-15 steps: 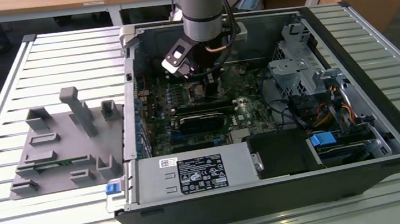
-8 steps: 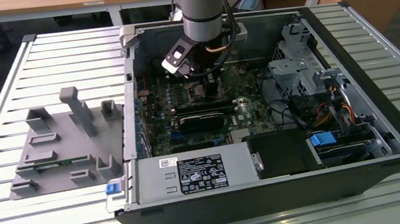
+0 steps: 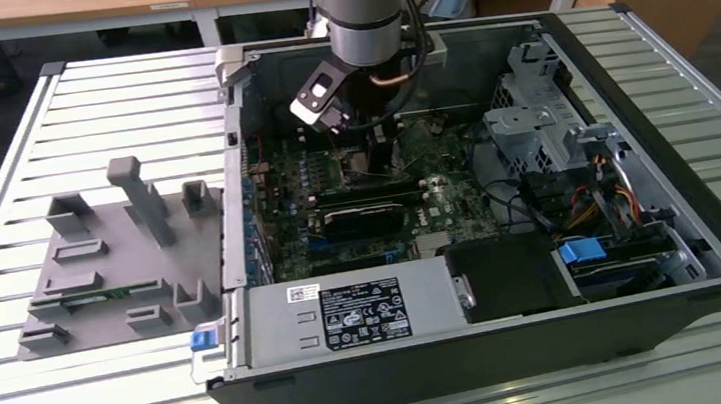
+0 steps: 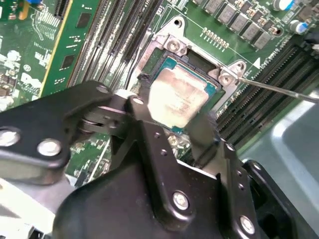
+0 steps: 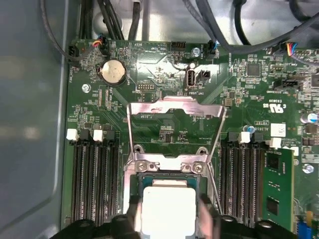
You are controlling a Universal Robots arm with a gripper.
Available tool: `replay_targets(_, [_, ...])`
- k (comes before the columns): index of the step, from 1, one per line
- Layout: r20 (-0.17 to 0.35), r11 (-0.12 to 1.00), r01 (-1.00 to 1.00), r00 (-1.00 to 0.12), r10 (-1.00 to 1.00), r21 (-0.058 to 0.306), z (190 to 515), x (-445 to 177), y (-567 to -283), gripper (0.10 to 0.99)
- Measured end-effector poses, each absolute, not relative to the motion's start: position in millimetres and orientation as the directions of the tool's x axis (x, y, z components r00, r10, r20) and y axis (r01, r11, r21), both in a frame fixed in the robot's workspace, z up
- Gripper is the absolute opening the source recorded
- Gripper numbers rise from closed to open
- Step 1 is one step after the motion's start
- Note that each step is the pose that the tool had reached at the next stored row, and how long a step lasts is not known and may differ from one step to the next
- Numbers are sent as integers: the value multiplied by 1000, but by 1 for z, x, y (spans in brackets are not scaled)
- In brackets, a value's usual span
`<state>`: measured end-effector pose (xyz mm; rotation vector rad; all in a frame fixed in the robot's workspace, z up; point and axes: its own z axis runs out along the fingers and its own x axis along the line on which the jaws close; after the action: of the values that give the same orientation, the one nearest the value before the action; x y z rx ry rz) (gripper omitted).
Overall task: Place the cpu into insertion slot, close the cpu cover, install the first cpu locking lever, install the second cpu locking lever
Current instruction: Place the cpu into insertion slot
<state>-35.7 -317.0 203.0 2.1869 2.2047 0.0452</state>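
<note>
The grey, silver-jointed robot arm is lowered from above into the open black metal computer case [image 3: 688, 258], which is laid on its side on the pale slatted metal table [image 3: 121, 96]. Its wrist is turned straight down, and the black two-fingered gripper [image 3: 380, 155] is held low over the green circuit board [image 3: 337, 235] inside the case.

In both wrist views the gripper [image 4: 173, 115] [image 5: 169, 215] is seen open over the small square silvery-beige cpu [image 4: 178, 97] [image 5: 168, 206]. One black finger [image 4: 142, 112] is beside one edge of the chip and the other finger beside the opposite edge. The chip lies face up in the square metal-rimmed insertion slot [image 4: 172, 46] [image 5: 169, 175] and within its rim. Whether it is fully seated cannot be told.

The thin silver frame-shaped cpu cover [image 5: 149, 108] is swung open on its hinge and stands raised beyond the slot. A thin metal lever rod [image 4: 279, 89] is seen standing away from one corner of the slot.

Long black memory slots [image 5: 92, 179] are ranged on both sides of the slot, and a green memory stick [image 5: 278, 189] is seated in one of them. A silver labelled power supply box [image 3: 345, 314] and a grey metal drive cage [image 3: 541, 133] are also housed in the case. Beside the case, on the exterior view's left, a grey plastic fixture with upright posts [image 3: 112, 258] is set on the table.
</note>
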Motion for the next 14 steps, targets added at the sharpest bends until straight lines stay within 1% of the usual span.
replay_targets(1, [-5, 8, 999, -8, 1000, 45, 204, -36, -317, 537])
replay_targets(2, [-5, 8, 999, -8, 1000, 44, 205, -35, -317, 537])
replay_targets(4, [-5, 8, 999, -8, 1000, 41, 205, -35, -317, 420])
replay_targets(5, [-5, 8, 999, -8, 1000, 40, 205, -35, -317, 420])
replay_targets(7, [-5, 8, 999, -8, 1000, 36, 205, -34, -317, 302])
replay_targets(8, [-5, 8, 999, -8, 1000, 35, 206, -33, -317, 302])
replay_targets(10, [-5, 8, 999, -8, 1000, 32, 206, -33, -317, 184])
replay_targets(11, [-5, 8, 999, -8, 1000, 31, 206, -33, -317, 184])
replay_targets(12, [-5, 8, 1000, -8, 1000, 30, 206, -33, -317, 125])
replay_targets(13, [-5, 8, 1000, -8, 1000, 30, 206, -33, -317, 106])
replay_targets(14, [-5, 8, 1000, -8, 1000, 30, 207, -33, -317, 106])
